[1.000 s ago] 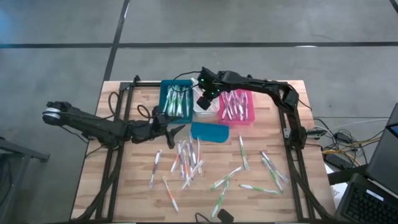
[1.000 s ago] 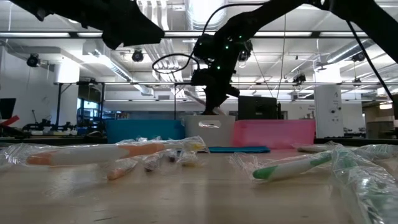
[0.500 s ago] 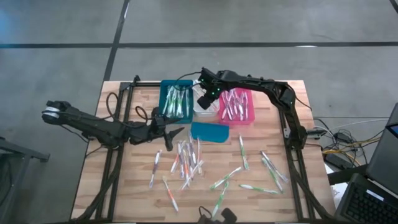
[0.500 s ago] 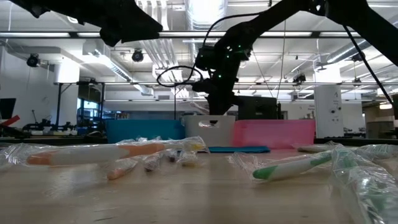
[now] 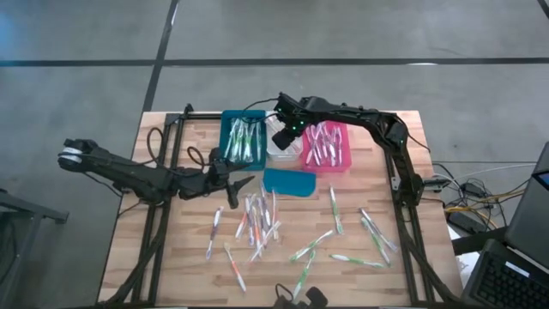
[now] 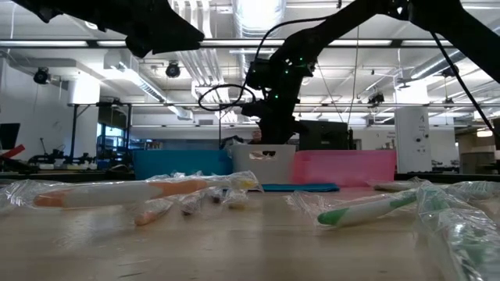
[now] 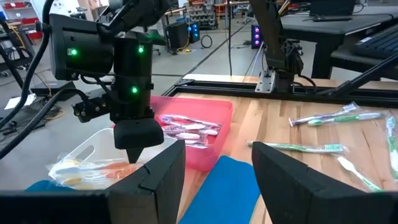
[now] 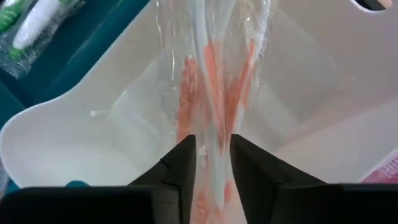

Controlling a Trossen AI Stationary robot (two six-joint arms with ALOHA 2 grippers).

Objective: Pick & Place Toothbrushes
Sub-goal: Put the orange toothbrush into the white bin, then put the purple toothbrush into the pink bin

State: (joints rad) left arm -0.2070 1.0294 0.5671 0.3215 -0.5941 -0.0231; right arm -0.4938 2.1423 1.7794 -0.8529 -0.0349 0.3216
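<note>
Many wrapped toothbrushes (image 5: pixel 257 219) lie loose on the wooden table. Others fill the teal bin (image 5: pixel 244 137) and the pink bin (image 5: pixel 328 148). My right gripper (image 5: pixel 281 139) points down into the white bin (image 5: pixel 276 153) between them. Its fingers stand apart on either side of an orange-and-white wrapped toothbrush (image 8: pixel 211 81). My left gripper (image 5: pixel 244 183) hovers open and empty over the table, left of the flat teal lid (image 5: pixel 288 182). My right gripper (image 8: pixel 214 162) has the orange-and-white toothbrush's wrapped handle (image 8: pixel 214 134) between its two fingers, which come from above along the brush. Whether the fingers touch the wrapper I cannot tell. The brush's far end (image 8: pixel 205 25) rests in the white bin.
The three bins stand side by side at the table's far edge. The loose toothbrushes spread over the table's middle and near right (image 5: pixel 343 249). Black frame rails (image 5: pixel 403 215) run along the table's left and right sides. Cables (image 5: pixel 202 154) lie by the teal bin.
My right gripper has gone down into the white bin with the orange toothbrush and is still moving.
</note>
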